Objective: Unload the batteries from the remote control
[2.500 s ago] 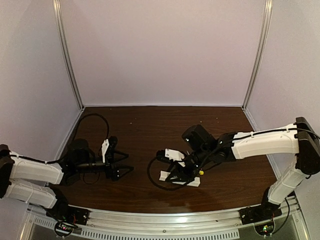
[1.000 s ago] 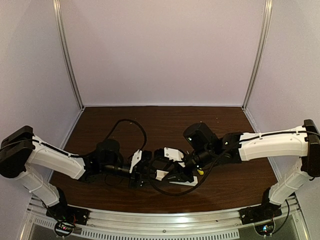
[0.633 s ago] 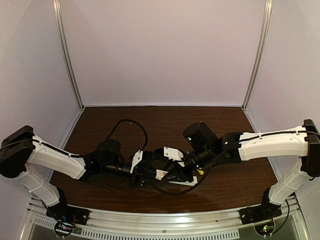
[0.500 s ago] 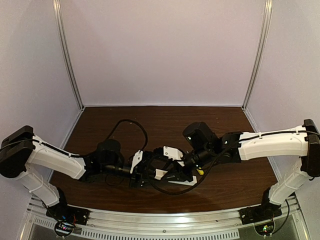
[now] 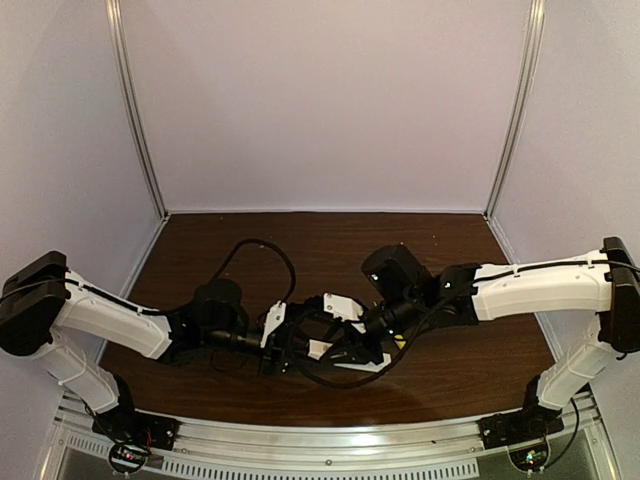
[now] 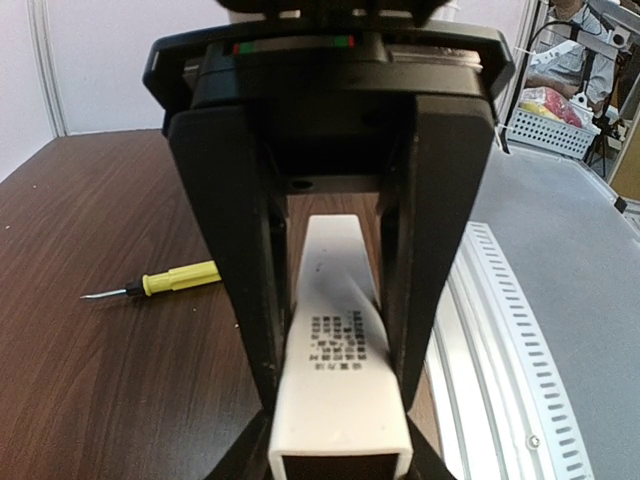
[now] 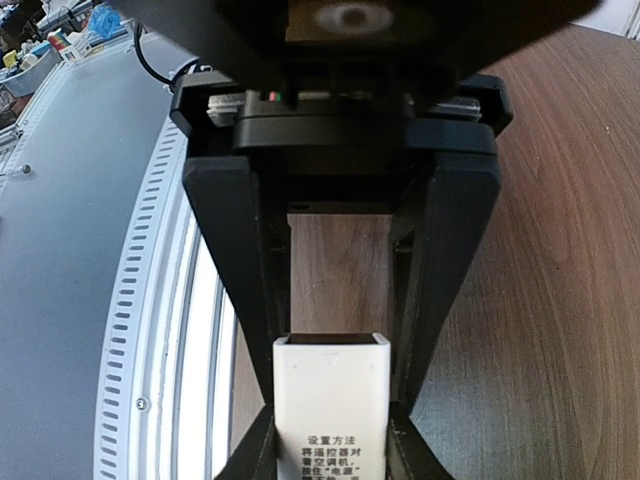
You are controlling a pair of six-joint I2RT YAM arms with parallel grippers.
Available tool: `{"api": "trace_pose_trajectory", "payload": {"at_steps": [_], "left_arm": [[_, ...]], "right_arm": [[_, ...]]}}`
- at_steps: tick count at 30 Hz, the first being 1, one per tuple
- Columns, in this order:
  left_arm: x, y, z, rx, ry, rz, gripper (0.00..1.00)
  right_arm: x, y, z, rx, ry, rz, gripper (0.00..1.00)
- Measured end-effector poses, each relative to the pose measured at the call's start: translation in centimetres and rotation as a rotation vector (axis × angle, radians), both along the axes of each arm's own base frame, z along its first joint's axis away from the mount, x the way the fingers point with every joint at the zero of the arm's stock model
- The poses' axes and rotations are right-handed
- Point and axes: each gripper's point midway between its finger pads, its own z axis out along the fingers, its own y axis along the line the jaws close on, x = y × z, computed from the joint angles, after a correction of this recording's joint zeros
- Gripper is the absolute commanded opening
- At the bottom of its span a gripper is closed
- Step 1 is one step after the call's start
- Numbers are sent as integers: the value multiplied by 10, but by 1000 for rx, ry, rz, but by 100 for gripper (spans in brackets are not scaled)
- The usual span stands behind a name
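Lilac walls (image 5: pixel 320 100) close in a dark wood table (image 5: pixel 240 255), and your whole job sits at its front middle, where the two arms meet nose to nose. The remote (image 6: pixel 340 410) lies between them, its long axis on the line that joins the left pincer (image 5: pixel 300 348) to the right pincer (image 5: pixel 340 350), so each wrist camera looks straight down its length. Your right pincer reaches in from the right and pinches the long sides. Your left pincer reaches in from the left and is closed onto the end with the printed label, its black fingers (image 7: pixel 235 260) flush to both sides with no gap showing. Neither arm is nearer: both are on the remote, one at each end. You can't tell from these views whether it rests on the wood or hangs just above it. The face turned up is the printed one, and no batteries show anywhere, so take it that they sit in their bay on a face or end the cameras don't reach. The next move turns on that axis. Any pull, twist or handover has to run along or about the left-right line, and if one pincer lets go, the other carries a long bar by one end, which may droop. The screwdriver (image 6: pixel 165 283) lies apart on the table, on the far side of the remote from the rail (image 6: pixel 500 330), with neither pincer on it.
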Motion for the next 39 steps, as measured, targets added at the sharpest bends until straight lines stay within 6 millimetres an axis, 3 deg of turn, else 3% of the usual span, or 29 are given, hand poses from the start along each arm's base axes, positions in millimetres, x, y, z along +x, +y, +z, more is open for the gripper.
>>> {"api": "trace_pose_trajectory", "payload": {"at_steps": [5, 9, 12, 14, 19, 24, 29, 39], "left_arm": [[0, 0, -1, 4, 3, -1, 13], [0, 1, -2, 7, 3, -1, 8], [-1, 1, -2, 9, 4, -1, 4], [-1, 1, -2, 10, 5, -1, 3], [2, 3, 2, 4, -14, 24, 1], [0, 13, 12, -21, -38, 44, 1], [-3, 20, 26, -57, -65, 53, 1], [-6, 25, 41, -99, -88, 50, 1]], "right_arm": [[1, 0, -1, -6, 1, -8, 0], [2, 0, -1, -10, 4, -12, 2], [2, 0, -2, -11, 6, -17, 32], [3, 1, -2, -13, 8, -25, 46], [14, 4, 5, 23, -3, -98, 70], [15, -7, 12, 62, -17, -153, 85], [12, -22, 21, 113, -34, -183, 85], [1, -37, 24, 160, -34, -174, 68]]}}
